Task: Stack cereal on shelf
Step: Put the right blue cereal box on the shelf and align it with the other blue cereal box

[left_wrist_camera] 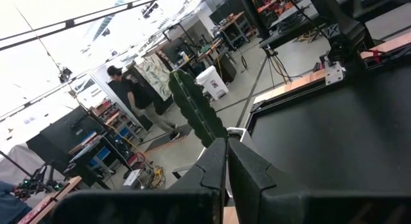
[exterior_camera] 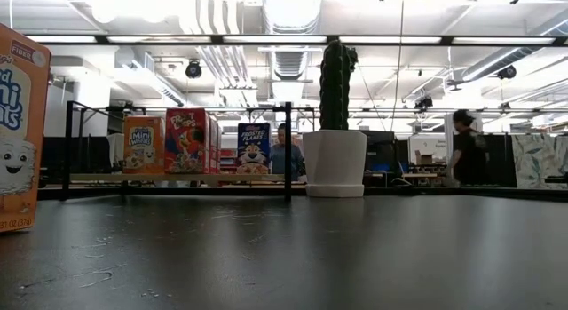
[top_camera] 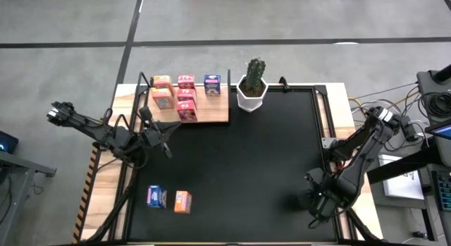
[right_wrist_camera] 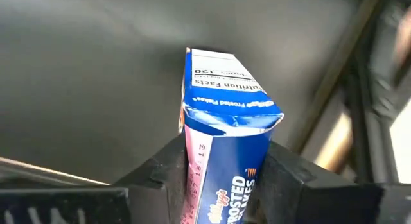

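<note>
Both jaws of the right gripper pinch a small blue cardboard cereal box, far from the light-wood shelf; left gripper jaws are pressed together.

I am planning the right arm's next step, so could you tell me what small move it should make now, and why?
Probably a short lift straight up. In the right wrist view the right end effector has its fingers against both sides of a blue cereal box, low over the black mat near its right corner. The shelf stands across the table, so the box should clear the mat first.
</note>
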Controlling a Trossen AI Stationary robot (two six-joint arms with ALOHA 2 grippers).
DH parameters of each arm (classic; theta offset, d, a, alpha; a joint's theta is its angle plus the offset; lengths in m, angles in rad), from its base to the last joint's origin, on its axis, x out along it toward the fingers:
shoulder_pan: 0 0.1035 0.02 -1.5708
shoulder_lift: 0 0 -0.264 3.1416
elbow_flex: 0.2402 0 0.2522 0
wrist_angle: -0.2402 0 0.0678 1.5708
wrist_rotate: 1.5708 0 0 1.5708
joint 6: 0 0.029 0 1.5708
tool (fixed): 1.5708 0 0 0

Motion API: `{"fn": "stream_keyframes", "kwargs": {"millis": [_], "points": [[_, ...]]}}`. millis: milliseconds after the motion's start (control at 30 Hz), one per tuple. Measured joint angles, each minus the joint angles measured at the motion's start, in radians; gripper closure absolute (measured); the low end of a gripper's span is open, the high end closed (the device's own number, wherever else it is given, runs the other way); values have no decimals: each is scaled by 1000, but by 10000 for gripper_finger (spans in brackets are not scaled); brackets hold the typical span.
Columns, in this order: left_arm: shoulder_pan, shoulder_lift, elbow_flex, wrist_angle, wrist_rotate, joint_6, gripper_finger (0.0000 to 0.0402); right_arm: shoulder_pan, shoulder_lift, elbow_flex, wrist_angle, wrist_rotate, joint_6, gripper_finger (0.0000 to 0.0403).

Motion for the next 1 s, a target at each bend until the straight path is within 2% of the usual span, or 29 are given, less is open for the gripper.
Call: {"fn": "stream_keyframes", "kwargs": {"millis": [133, 300, 433, 600, 733, 1000], "points": [[0, 0, 0, 0, 0, 0, 402, -53, 0, 49, 1, 156, -119, 263], [0, 0, 0, 0, 0, 0, 402, -197, 1, 87, 42, 249, -399, 264], [0, 0, 0, 0, 0, -1, 402, -346, 2, 93, 175, 264, -709, 264], [0, 0, 0, 0, 0, -1, 402, -522, 2, 94, 459, 254, -1136, 264], [0, 0, 0, 0, 0, -1, 402, -621, 6, 125, 628, 236, -1442, 264], [0, 0, 0, 0, 0, -1, 402, -735, 97, 320, 673, 242, -1893, 264]]}}
